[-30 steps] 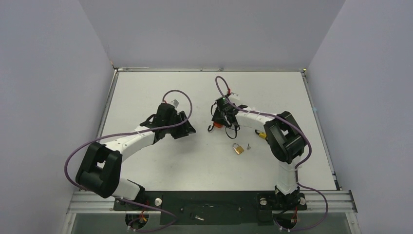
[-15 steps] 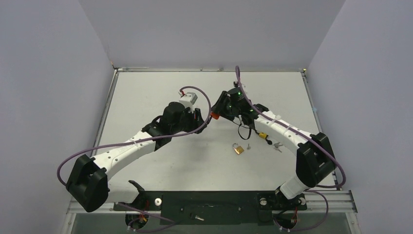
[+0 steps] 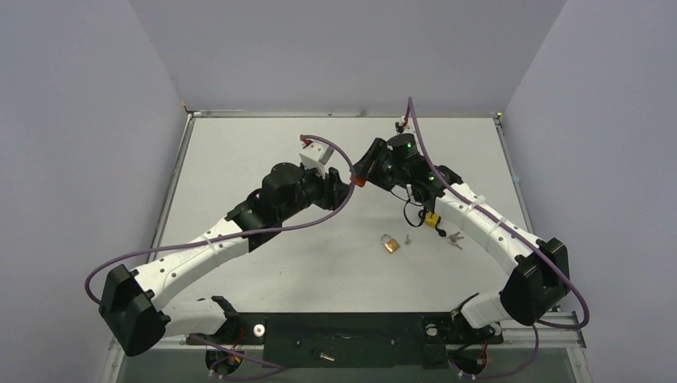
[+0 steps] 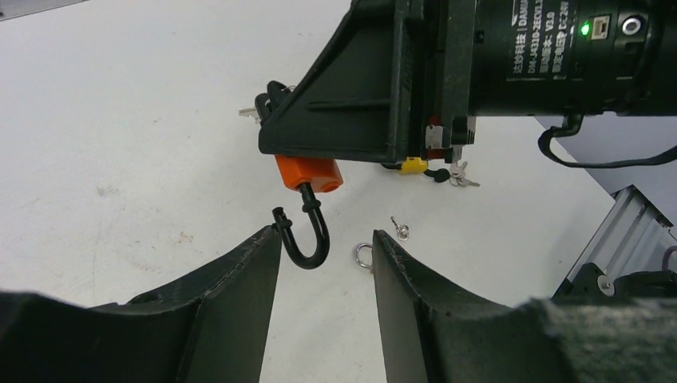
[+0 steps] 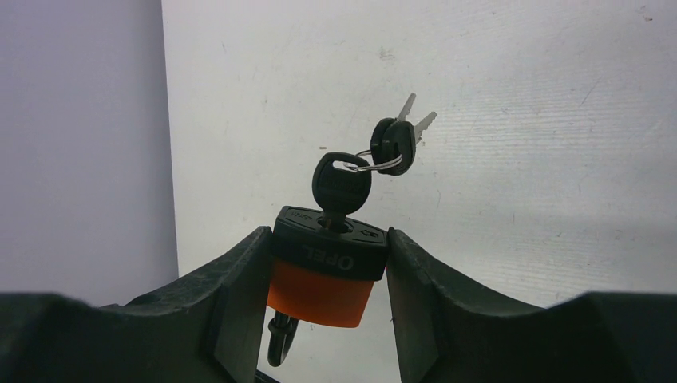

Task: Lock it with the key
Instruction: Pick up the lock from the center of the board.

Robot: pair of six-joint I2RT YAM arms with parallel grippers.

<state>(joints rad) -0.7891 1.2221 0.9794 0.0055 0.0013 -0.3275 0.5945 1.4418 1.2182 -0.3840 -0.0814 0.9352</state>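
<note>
Both arms stretched toward upper centre of top view, wrists nose to nose above worktop (image 3: 239,152). Right claw (image 5: 329,249) clamped on orange padlock (image 5: 323,291), held off worktop. Key (image 5: 342,185) seated in lock's black top, spare keys (image 5: 397,144) on ring. Left claw (image 4: 326,239) apart, fingers either side of shackle (image 4: 307,239), which hangs open below lock body; contact with shackle unclear. Brass padlock (image 3: 390,243) lies lower centre on worktop, mostly hidden behind finger in left wrist view.
</note>
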